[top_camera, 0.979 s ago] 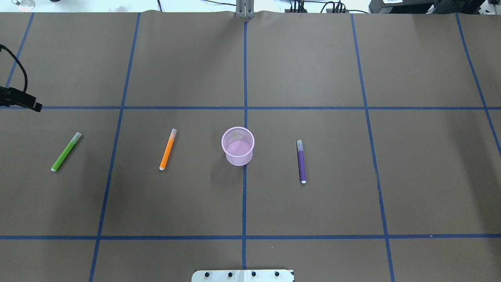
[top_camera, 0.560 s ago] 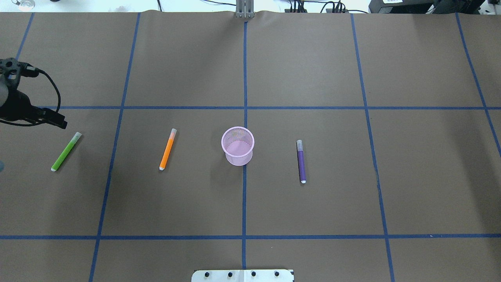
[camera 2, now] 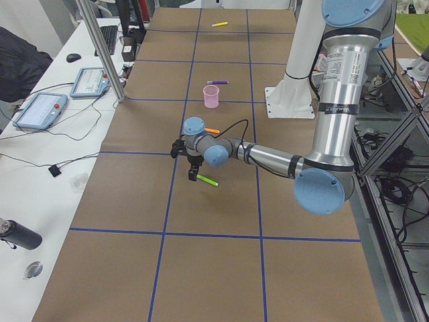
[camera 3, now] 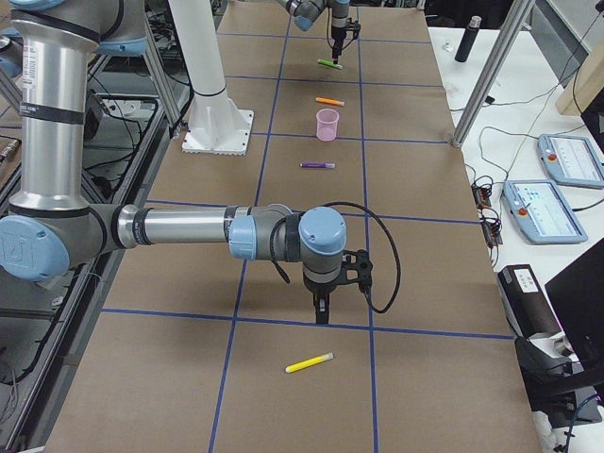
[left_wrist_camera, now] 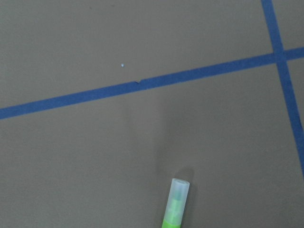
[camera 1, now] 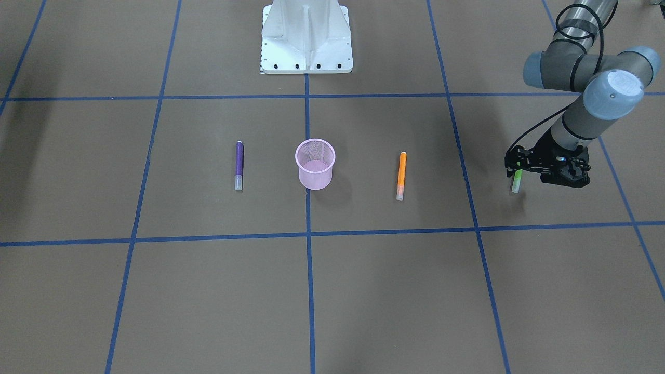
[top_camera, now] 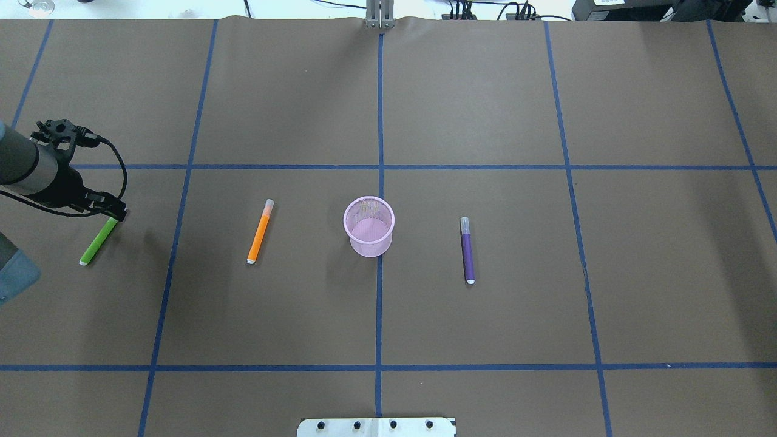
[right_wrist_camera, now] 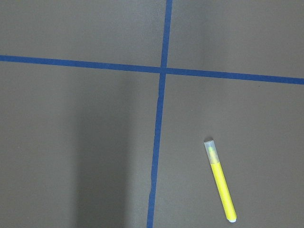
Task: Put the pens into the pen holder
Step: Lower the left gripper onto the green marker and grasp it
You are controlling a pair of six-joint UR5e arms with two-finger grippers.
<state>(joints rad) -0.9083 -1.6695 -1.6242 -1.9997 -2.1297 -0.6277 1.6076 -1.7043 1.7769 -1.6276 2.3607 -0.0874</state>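
**Left end of the table: gripper at the green pen's cap**

- Reading along the table from the robot's left end. Nearest is the left gripper (top_camera: 115, 212), black, pointing down at the capped end of the green pen (top_camera: 97, 241). Its fingers are apart; I can't make out whether they touch the pen.
- The green pen lies flat on the matte brown paper (top_camera: 485, 321): a short, straight barrel with a translucent whitish cap (the left wrist view catches only that cap and the start of the barrel).
- Next is the orange pen (top_camera: 260, 232), same build, flat and slightly slanted, well apart from the green.
- The pen holder (top_camera: 371, 247) stands upright on a blue tape line (top_camera: 380, 303). It is a round, slightly tapered pink wire-mesh cup, and its mesh floor shows through the open mouth. All the pens lie outside it.
- Beyond it is the purple pen (top_camera: 467, 250), flat, with its cap pointing away from the robot.
- Farthest is a yellow pen (camera 3: 310, 362), flat on the paper with a clear cap. The right gripper (camera 3: 323, 310) hangs near it, pointing down; I can't tell its finger state.
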